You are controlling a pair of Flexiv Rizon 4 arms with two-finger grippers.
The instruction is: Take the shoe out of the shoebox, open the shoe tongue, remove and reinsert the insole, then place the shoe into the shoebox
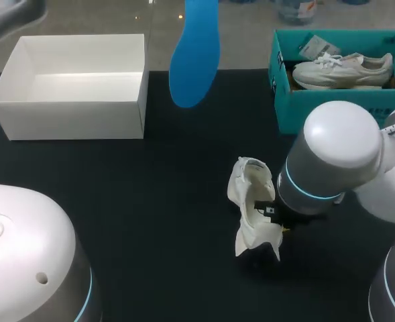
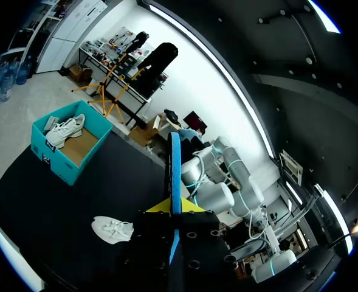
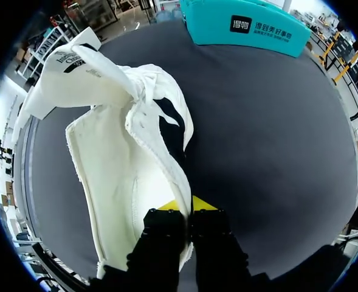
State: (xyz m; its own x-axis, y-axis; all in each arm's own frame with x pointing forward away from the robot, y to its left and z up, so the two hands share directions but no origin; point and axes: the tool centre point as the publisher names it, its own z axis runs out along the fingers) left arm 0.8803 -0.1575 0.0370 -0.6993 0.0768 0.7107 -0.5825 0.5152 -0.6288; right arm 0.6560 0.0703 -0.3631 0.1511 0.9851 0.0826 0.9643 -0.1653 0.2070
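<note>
Our right gripper (image 3: 183, 207) is clamped on the white shoe (image 3: 106, 170); our left gripper (image 2: 174, 210) clamps the blue insole (image 2: 175, 164) upright.

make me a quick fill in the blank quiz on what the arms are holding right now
1. The left jaws are shut on a ____ insole, held up above the table.
2. The right jaws are shut on a white shoe, outside the ____ shoebox.
3. That shoebox holds ____ more white shoe, the second shoe.

Missing words: blue; teal; one
</note>
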